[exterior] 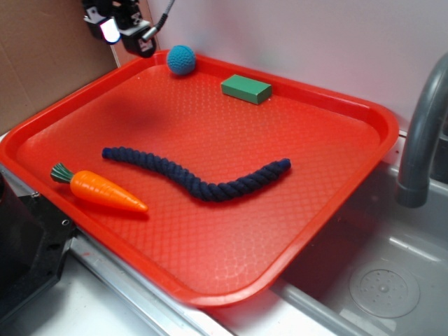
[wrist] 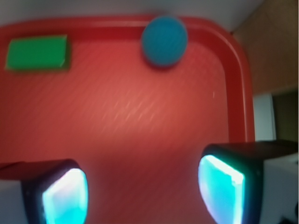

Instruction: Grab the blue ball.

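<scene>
The blue ball (exterior: 181, 60) is a small teal, knitted-looking sphere resting at the back edge of the red tray (exterior: 336, 203). In the wrist view the blue ball (wrist: 164, 40) lies ahead of my fingers, against the tray's far rim (wrist: 240, 88). My gripper (exterior: 129, 33) hovers above the tray's back left corner, left of the ball and apart from it. Seen from the wrist, the gripper (wrist: 142, 189) is open, with only bare tray floor between its two glowing cyan pads (wrist: 219, 189).
A green block (exterior: 246, 89) lies right of the ball near the back rim, also visible as the green block (wrist: 37, 52). A dark navy rope (exterior: 199, 175) curves across the tray's middle. An orange toy carrot (exterior: 105, 190) sits front left. A grey faucet (exterior: 420, 133) stands over the sink on the right.
</scene>
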Robot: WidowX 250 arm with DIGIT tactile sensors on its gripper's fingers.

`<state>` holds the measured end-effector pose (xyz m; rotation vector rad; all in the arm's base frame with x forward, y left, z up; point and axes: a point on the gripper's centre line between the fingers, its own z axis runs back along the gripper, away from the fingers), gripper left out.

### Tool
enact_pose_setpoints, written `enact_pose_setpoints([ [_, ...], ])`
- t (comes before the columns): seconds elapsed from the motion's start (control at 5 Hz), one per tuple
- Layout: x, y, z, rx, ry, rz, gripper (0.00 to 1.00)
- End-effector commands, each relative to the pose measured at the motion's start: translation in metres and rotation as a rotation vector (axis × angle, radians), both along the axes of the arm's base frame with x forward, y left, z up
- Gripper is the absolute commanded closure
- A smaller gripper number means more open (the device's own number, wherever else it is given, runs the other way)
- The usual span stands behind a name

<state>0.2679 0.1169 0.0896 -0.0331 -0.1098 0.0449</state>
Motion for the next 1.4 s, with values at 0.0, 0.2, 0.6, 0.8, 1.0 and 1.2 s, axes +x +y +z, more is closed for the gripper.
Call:
enact_pose_setpoints([
  [0.0, 0.053, 0.003, 0.007, 0.034, -0.077, 0.023, 0.00],
  [0.2, 0.062, 0.003, 0.003, 0.032, -0.079, 0.023, 0.00],
  [0.6, 0.067, 0.012, -0.004, 0.039, -0.103, 0.054, 0.00],
  [0.8, 0.067, 0.012, -0.004, 0.039, -0.103, 0.054, 0.00],
  [1.0, 0.067, 0.012, -0.004, 0.039, -0.103, 0.054, 0.00],
  [1.2, 0.067, 0.012, -0.004, 0.039, -0.103, 0.054, 0.00],
])
